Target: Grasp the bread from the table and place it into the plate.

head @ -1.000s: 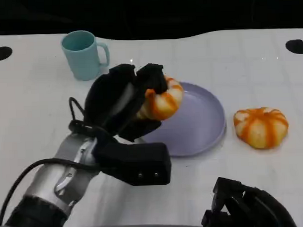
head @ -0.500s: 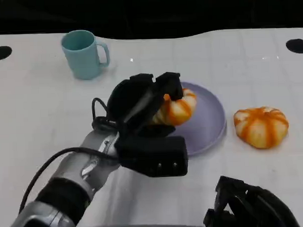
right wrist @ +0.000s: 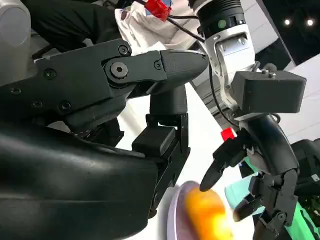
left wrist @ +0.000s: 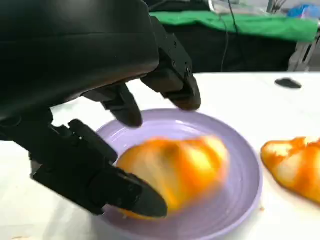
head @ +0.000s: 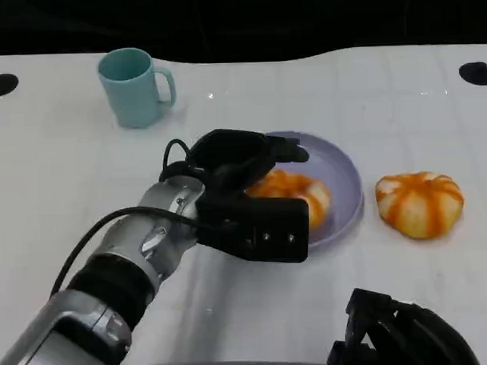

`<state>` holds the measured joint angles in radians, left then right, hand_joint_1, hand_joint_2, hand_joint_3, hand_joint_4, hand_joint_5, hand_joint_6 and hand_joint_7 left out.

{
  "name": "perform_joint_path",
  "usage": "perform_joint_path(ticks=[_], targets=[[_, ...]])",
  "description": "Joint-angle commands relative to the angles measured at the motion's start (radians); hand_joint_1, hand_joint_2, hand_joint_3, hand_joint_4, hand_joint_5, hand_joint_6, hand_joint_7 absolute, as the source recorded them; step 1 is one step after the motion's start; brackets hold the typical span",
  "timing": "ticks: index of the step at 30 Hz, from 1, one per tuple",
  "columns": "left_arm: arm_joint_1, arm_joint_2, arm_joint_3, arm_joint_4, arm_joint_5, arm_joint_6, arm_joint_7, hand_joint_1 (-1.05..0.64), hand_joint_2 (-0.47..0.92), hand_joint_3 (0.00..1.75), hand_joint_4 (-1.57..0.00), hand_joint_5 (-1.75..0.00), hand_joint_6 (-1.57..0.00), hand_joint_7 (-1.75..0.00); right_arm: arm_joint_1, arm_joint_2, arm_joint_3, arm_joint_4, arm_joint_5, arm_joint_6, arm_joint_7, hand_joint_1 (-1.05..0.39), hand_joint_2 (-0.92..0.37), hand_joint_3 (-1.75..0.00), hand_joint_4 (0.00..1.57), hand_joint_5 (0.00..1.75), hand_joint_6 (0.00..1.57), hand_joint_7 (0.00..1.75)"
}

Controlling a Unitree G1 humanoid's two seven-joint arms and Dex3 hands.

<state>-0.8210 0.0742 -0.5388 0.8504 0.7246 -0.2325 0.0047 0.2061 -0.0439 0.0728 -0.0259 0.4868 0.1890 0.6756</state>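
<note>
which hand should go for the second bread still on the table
Probably the right hand: it sits low on the same side as the bread on the table, holding nothing. The left hand hangs over the plate.

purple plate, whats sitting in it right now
One orange striped bread roll lies in the purple plate, with the left hand above it, fingers spread. The forearm covers the plate's near-left part.

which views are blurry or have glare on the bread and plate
Left wrist view: the bread on the plate is smeared with blur, the left hand sharper. Head view: that bread is a little soft, with small glints on the table. Right wrist view: bread soft.
</note>
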Motion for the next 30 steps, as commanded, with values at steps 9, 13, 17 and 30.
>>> perform_joint_path(ticks=[9,13,17,30], targets=[[0.059,0.08,-0.032,-0.172,0.027,0.08,-0.087,-0.86,0.92,0.26,-0.2,-0.1,-0.14,0.0,0.02,-0.01,-0.004,-0.035,0.004,0.003,-0.009,-0.74,-0.92,-0.23,0.88,1.57,0.78,1.36],[0.179,0.124,0.039,-0.342,-0.046,0.056,-0.077,-0.74,0.92,0.23,-0.39,-0.19,-0.29,-0.06,0.026,-0.008,-0.008,-0.044,0.016,0.011,-0.005,-0.73,-0.92,-0.2,0.88,1.58,0.79,1.35],[0.298,0.117,0.13,-0.456,-0.153,0.019,-0.038,-0.52,0.92,0.08,-0.62,-0.73,-0.58,-0.21,0.024,-0.01,-0.011,-0.044,0.019,0.012,-0.001,-0.74,-0.92,-0.2,0.88,1.58,0.79,1.36],[0.679,0.044,0.35,-0.714,-0.812,-0.074,-0.291,-0.3,0.92,0.05,-0.63,-1.75,-0.39,-1.74,0.068,-0.026,-0.018,-0.095,0.025,0.027,-0.011,-0.72,-0.92,-0.22,0.85,1.58,0.76,1.35]])
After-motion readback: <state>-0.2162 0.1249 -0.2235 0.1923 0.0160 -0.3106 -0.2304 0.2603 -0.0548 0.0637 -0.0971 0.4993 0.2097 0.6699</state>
